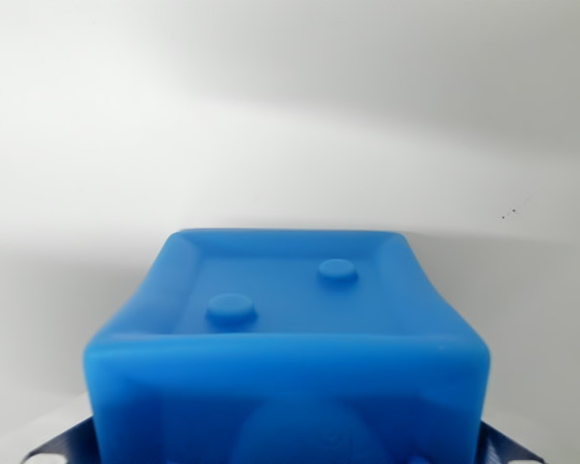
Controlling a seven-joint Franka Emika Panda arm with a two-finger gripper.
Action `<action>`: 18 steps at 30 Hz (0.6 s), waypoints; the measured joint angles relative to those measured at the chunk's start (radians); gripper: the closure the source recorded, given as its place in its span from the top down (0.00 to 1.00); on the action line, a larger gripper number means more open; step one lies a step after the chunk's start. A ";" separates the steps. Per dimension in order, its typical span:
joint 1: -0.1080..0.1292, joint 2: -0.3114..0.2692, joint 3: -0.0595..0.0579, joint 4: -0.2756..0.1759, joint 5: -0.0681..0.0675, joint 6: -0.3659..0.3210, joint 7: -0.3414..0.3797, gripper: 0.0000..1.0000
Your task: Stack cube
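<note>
A blue cube [290, 329] fills the lower half of the wrist view, very close to the camera. Its upper face has a raised rim and two round studs. My gripper [285, 452] is shut on the cube. Only the dark ribbed fingertips [63, 447] show, pressed against the cube's left and right sides at the bottom edge of the picture. No second cube is in view.
A plain white surface [290, 116] lies behind and around the cube, with soft shadows across it. A few tiny dark specks [506, 215] sit at the wrist view's right.
</note>
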 joint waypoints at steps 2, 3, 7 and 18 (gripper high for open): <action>0.000 0.000 0.000 0.000 0.000 0.000 0.000 0.00; 0.000 0.000 0.000 0.000 0.000 0.000 0.000 0.00; 0.000 -0.006 0.000 -0.001 0.000 -0.003 0.000 0.00; 0.000 -0.058 -0.001 -0.016 0.000 -0.036 0.000 0.00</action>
